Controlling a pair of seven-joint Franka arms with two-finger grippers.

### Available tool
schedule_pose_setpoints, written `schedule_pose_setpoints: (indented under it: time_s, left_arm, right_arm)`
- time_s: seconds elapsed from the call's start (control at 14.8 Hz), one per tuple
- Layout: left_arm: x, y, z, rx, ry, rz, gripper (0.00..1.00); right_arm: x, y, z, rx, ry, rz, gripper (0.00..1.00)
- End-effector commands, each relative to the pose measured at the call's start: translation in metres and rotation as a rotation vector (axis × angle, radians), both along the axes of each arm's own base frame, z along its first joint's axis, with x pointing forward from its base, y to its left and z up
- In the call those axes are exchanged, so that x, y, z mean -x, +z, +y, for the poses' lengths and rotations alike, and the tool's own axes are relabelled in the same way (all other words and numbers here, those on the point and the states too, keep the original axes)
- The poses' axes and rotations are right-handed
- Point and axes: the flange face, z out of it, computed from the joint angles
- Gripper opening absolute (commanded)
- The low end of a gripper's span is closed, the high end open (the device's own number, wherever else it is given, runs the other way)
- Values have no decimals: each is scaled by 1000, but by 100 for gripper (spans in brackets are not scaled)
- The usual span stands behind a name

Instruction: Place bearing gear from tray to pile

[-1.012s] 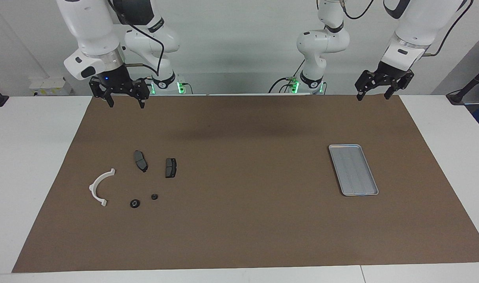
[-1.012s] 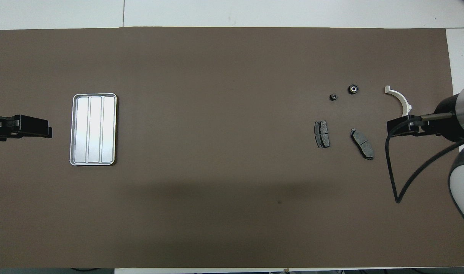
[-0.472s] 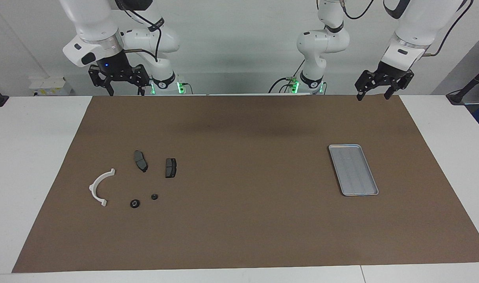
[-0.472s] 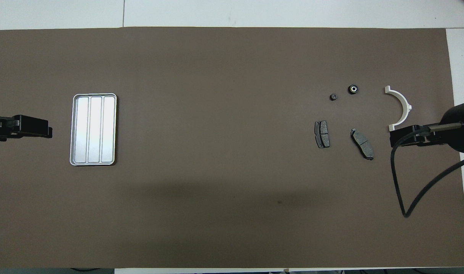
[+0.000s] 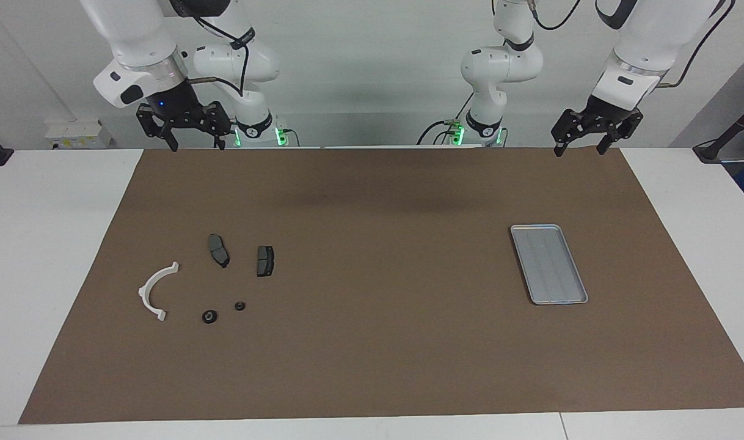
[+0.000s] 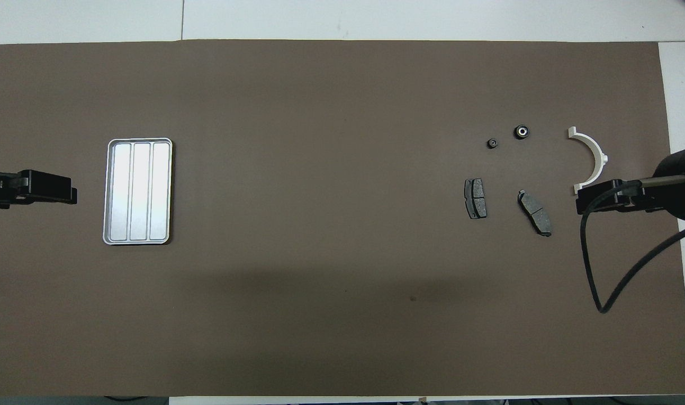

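Observation:
The silver-grey tray [image 5: 549, 264] lies toward the left arm's end of the mat and holds nothing; it also shows in the overhead view [image 6: 138, 191]. The pile lies toward the right arm's end: a white semicircular bracket [image 5: 155, 291], two dark brake pads [image 5: 218, 250] [image 5: 265, 260], a small round dark bearing part [image 5: 209, 316] with a pale centre [image 6: 521, 131], and a smaller round dark part [image 5: 240, 305]. My right gripper [image 5: 196, 145] is open and empty, raised over the right arm's end of the mat. My left gripper [image 5: 581, 150] is open and empty, and waits raised over the opposite end.
A brown mat [image 5: 372, 354] covers the white table. The right arm's black cable [image 6: 593, 270] hangs over the mat beside the pile.
My right gripper has risen and drawn back toward the robots, uncovering the bracket's nearer end in the overhead view. The left arm and the parts have not moved.

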Motion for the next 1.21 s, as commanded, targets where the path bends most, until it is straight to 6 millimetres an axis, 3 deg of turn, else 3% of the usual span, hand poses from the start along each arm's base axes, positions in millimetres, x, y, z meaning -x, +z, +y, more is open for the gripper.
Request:
schedule_pose_setpoints:
  time_s: [0.0,0.2,0.4,1.15]
  left_arm:
    - [4,4,-2,10,-5,5,100]
    - [4,4,-2,10,-5,5,100]
    - [4,4,-2,10,-5,5,100]
    - [4,4,-2,10,-7,5,100]
  right_arm:
    - [-14,-11,-6,-31,12,28,100]
    - [-13,-10,-7,-31,9,27,100]
    - [-6,4,-7,-30,8,-2,100]
    - [-11,9,-8,11,12,-62,100]
